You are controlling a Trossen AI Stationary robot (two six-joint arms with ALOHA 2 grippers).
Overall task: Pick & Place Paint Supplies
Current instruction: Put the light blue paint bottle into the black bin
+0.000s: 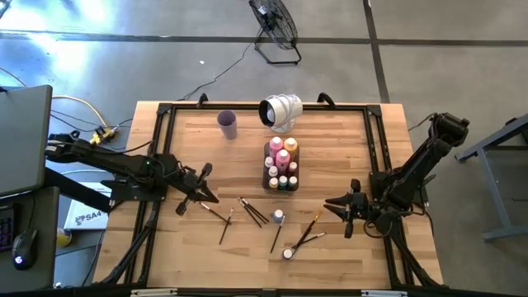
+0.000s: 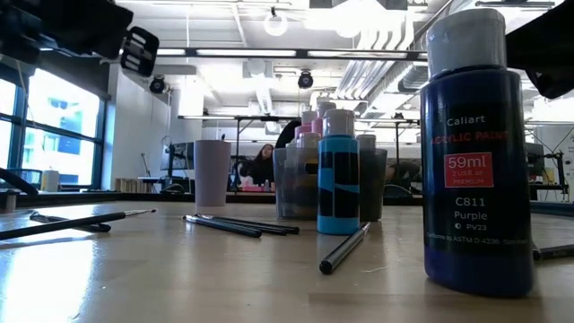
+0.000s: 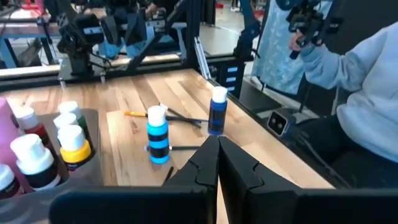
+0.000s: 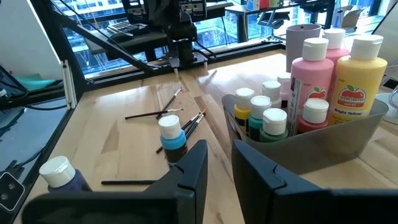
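my left gripper (image 1: 206, 170): shut, empty | my right gripper (image 1: 333, 203): slightly parted, empty | purple bottle (image 2: 473, 161): "Callart 59ml C811 Purple"

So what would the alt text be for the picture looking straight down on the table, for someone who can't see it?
A wooden table seen from above, with a clear tray of paint bottles at its centre and a lilac cup behind it. Loose paintbrushes and two small bottles lie scattered in front. The left gripper and right gripper wait at either side, holding nothing.
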